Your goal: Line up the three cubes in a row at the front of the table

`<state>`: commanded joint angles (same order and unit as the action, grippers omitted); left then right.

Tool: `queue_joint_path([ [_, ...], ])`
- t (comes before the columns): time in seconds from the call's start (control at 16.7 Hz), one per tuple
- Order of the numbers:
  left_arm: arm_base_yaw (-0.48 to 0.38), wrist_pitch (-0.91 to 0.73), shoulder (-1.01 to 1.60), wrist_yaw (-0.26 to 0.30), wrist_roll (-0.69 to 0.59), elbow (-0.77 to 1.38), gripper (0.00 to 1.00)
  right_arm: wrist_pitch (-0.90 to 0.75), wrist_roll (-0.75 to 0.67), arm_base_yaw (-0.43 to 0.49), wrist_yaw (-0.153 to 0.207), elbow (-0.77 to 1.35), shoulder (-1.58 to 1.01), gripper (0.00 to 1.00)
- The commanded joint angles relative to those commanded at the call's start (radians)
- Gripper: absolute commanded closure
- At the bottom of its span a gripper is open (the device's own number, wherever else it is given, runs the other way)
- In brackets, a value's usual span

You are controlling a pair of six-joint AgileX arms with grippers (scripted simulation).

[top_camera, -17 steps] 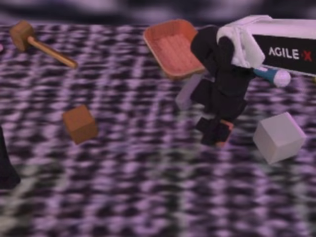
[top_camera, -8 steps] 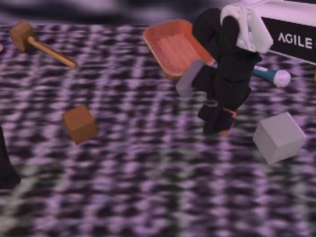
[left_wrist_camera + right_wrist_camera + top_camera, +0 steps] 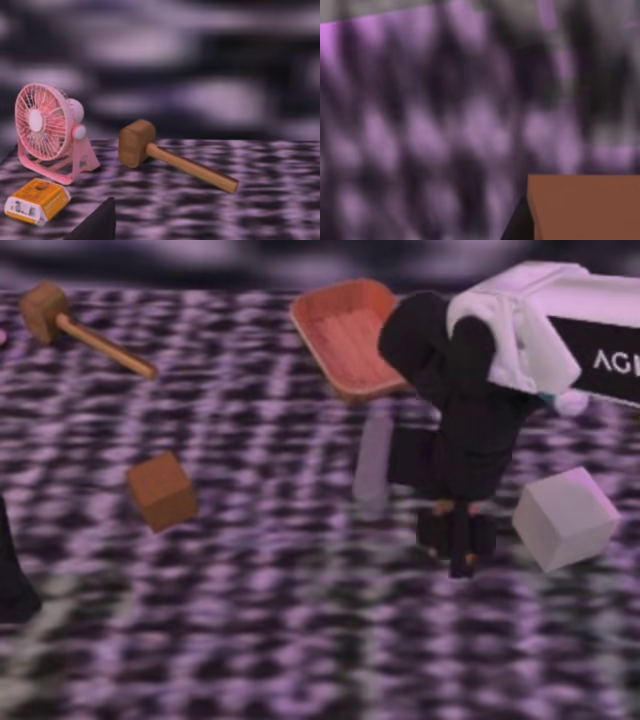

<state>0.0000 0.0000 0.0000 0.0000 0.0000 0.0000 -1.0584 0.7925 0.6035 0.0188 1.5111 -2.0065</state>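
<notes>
My right gripper hangs over the table right of centre, shut on the small salmon-orange cube, which shows only as orange slivers between the dark fingers. In the right wrist view the cube's flat face fills the corner, with table weave behind it. Just right of this gripper rests the large pale pink-lilac cube. Far off on the left stands the brown wooden cube. My left arm is parked at the left edge.
An orange-red tray lies at the back, beside the right arm. A wooden mallet lies at the back left, also in the left wrist view with a pink fan and a yellow box.
My right gripper has carried the salmon-orange cube from beside the pink-lilac cube toward the front of the table. The brown and pink-lilac cubes and the left arm have not moved.
</notes>
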Motion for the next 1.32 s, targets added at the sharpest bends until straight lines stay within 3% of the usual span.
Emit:
queue_joint_path([
  [0.24, 0.0, 0.0, 0.0, 0.0, 0.0, 0.0, 0.0, 0.017, 0.117, 0.046, 0.003, -0.103, 0.086, 1.0],
  [0.6, 0.0, 0.0, 0.0, 0.0, 0.0, 0.0, 0.0, 0.032, 0.118, 0.043, 0.003, -0.115, 0.08, 1.0],
  [1.02, 0.0, 0.0, 0.0, 0.0, 0.0, 0.0, 0.0, 0.26, 0.118, 0.047, 0.002, -0.253, -0.004, 1.0],
  [1.32, 0.0, 0.0, 0.0, 0.0, 0.0, 0.0, 0.0, 0.275, 0.119, 0.048, 0.002, -0.263, -0.011, 1.0],
])
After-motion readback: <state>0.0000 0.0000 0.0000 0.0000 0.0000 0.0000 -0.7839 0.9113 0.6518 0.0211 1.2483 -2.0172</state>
